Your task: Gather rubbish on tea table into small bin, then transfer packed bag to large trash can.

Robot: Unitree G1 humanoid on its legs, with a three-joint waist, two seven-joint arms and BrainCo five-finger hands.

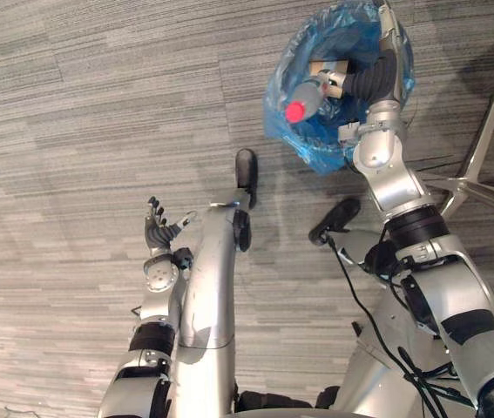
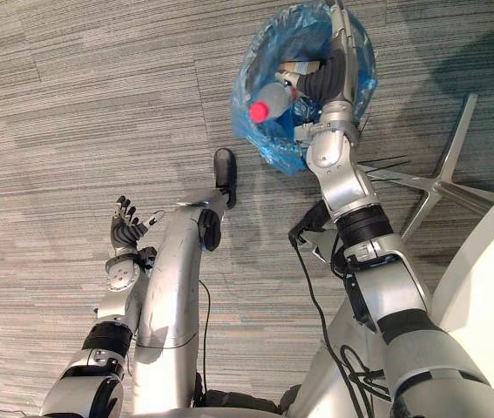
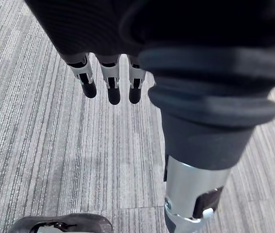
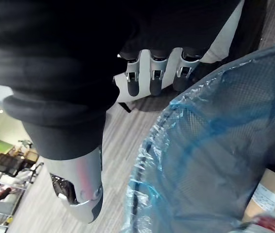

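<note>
A small bin lined with a blue bag [image 1: 292, 117] stands on the grey carpet ahead of me. Inside lie a plastic bottle [image 1: 309, 91] with a red cap and a brown paper cup. My right hand [image 1: 375, 80] reaches over the bin's right side, fingers stretched toward its far rim. In the right wrist view its fingers [image 4: 154, 80] are straight and hold nothing, with the bag's crinkled rim [image 4: 210, 155] just beside them. My left hand [image 1: 157, 230] hangs open over bare carpet to the left, well away from the bin, fingers [image 3: 113, 90] relaxed.
A silver star-shaped chair base [image 1: 477, 170] spreads its legs on the floor right of the bin. A white rounded surface [image 2: 486, 292] fills the lower right. Open carpet lies to the left and beyond the bin.
</note>
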